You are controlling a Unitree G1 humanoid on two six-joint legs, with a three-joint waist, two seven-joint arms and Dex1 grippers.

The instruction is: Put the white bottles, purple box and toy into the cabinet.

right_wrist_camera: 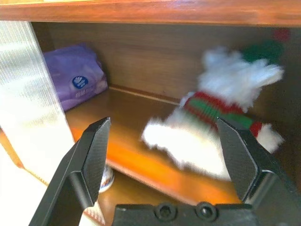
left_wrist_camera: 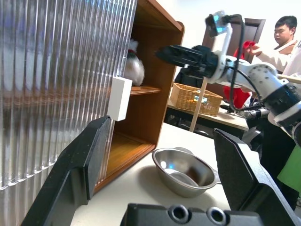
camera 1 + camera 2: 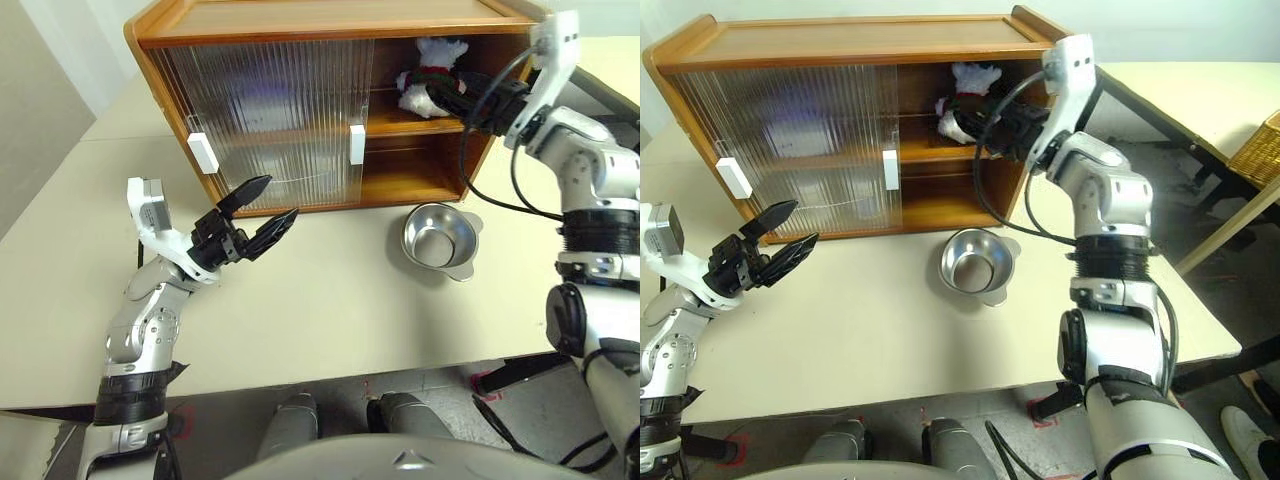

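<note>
The wooden cabinet (image 3: pixel 300 20) stands at the back of the table, its ribbed sliding doors (image 3: pixel 270 110) over the left part and its right part open. The toy (image 3: pixel 428 75) lies on the middle shelf in that open part. My right gripper (image 3: pixel 447 97) is open just in front of the toy (image 1: pixel 221 122), holding nothing. Further along the same shelf, behind a door's edge, sits the purple box (image 1: pixel 77 82). Below the shelf, part of a white bottle (image 1: pixel 106 178) shows. My left gripper (image 3: pixel 262 212) hovers open and empty over the table before the doors.
A steel bowl (image 3: pixel 438 238) sits on the table in front of the cabinet's open side. Beyond the table's right end are another table with a wicker basket (image 3: pixel 1260 145) and a person (image 2: pixel 284 33).
</note>
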